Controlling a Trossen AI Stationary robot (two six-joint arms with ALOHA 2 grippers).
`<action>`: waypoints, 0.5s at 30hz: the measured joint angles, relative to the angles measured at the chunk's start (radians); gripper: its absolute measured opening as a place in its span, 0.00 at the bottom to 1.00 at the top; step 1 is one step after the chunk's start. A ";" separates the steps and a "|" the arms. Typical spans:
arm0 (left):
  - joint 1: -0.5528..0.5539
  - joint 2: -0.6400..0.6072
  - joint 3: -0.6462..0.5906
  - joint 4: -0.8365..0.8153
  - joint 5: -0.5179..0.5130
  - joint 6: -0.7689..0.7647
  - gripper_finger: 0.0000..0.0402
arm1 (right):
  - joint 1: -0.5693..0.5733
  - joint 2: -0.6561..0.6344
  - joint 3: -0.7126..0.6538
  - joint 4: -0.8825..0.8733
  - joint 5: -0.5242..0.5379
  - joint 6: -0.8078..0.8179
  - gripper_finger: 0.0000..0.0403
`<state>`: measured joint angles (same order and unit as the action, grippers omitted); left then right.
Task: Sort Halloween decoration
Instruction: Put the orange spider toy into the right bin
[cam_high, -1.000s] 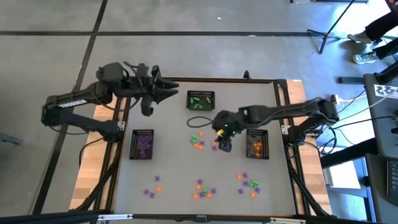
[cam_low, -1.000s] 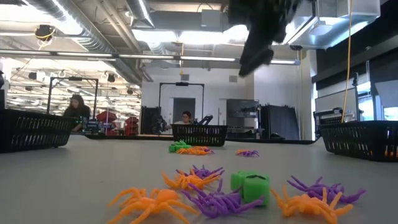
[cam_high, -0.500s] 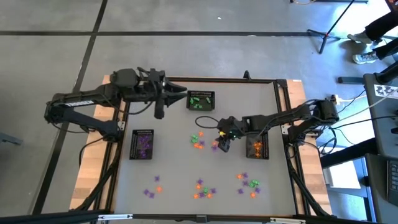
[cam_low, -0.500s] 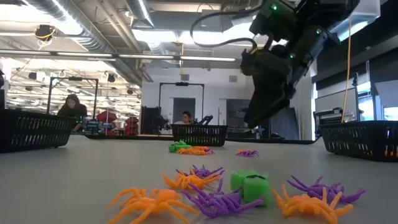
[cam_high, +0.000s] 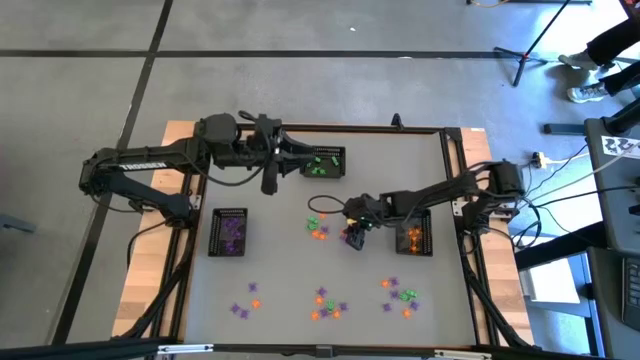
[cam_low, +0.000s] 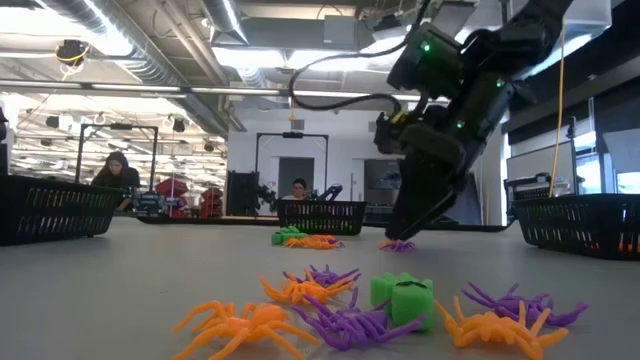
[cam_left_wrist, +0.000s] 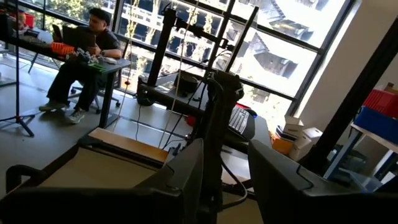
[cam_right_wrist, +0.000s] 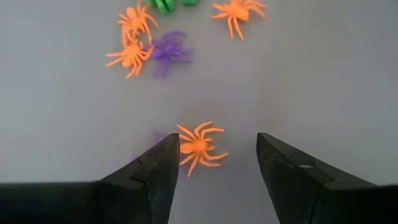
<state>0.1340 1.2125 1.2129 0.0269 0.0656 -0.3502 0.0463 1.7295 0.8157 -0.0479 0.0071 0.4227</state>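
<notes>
The Halloween decoration is tiny plastic spiders and trinkets in orange, purple and green, lying on the grey table in clusters (cam_high: 318, 227) (cam_high: 327, 303) (cam_high: 400, 292). My right gripper (cam_high: 352, 238) is open and slants down close to the table. One orange spider (cam_right_wrist: 199, 148) lies between its fingers, untouched as far as I can see. A purple one (cam_right_wrist: 149, 140) is half hidden by a finger. My left gripper (cam_high: 298, 166) is held level, high up beside the green-filled basket (cam_high: 323, 162). There is a gap between its fingers (cam_left_wrist: 227, 180) and nothing shows in it.
A black mesh basket with purple pieces (cam_high: 230, 232) stands at the table's left. One with orange pieces (cam_high: 414, 238) stands at the right, just beside my right arm. In the low view, spiders (cam_low: 330, 300) lie near the front edge. People sit in the room beyond.
My right gripper has come down from well above the table to just over the middle cluster, tipping and rolling a little. My left gripper has moved toward the table's right, up to the green-filled basket, sinking slightly. No trinket has visibly moved.
</notes>
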 joint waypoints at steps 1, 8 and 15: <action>0.000 0.000 0.000 0.000 0.000 -0.009 0.30 | 0.000 0.008 0.000 0.006 0.001 0.006 0.52; 0.000 0.000 0.000 0.004 0.004 -0.015 0.30 | 0.000 0.034 0.005 0.004 0.010 0.013 0.52; 0.000 0.000 0.000 0.005 -0.004 -0.015 0.30 | 0.002 0.036 0.004 -0.020 0.042 -0.011 0.49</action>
<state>0.1341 1.2121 1.2129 0.0315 0.0616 -0.3649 0.0479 1.7653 0.8200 -0.0678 0.0491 0.4116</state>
